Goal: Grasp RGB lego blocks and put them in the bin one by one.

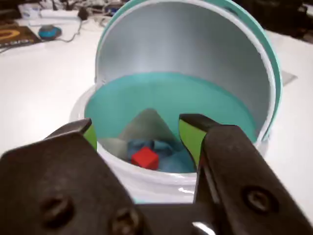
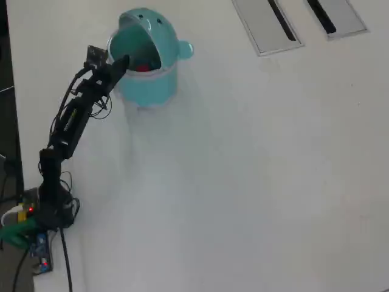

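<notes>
Inside the bin (image 1: 122,105), the red block (image 1: 145,158) lies below the spread, empty fingers (image 1: 188,134).

The bin (image 1: 195,98) stood open, its raised lid (image 1: 186,44) walling the far side; the gripper (image 1: 139,134), jaws apart, hung at the near rim, with bare table (image 2: 255,182) stretching right.

From above, the black arm (image 2: 73,115) reaches its gripper (image 2: 121,62) to the rim of the teal bin (image 2: 152,85), where a red block (image 2: 143,67) shows inside.
</notes>
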Controlling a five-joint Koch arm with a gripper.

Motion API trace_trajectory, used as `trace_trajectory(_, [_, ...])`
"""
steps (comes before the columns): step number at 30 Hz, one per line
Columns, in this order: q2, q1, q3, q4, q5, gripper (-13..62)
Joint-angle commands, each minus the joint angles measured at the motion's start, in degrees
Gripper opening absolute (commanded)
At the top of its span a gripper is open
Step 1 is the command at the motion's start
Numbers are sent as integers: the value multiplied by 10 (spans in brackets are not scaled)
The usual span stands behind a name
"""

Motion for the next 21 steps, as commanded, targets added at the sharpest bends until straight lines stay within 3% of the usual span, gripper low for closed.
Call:
trace_trajectory(1, [53, -3, -13, -30, 4, 316])
trace_trajectory(11, [155, 31, 91, -40, 131, 317])
trace_trajectory(21, [301, 108, 298, -123, 324, 317])
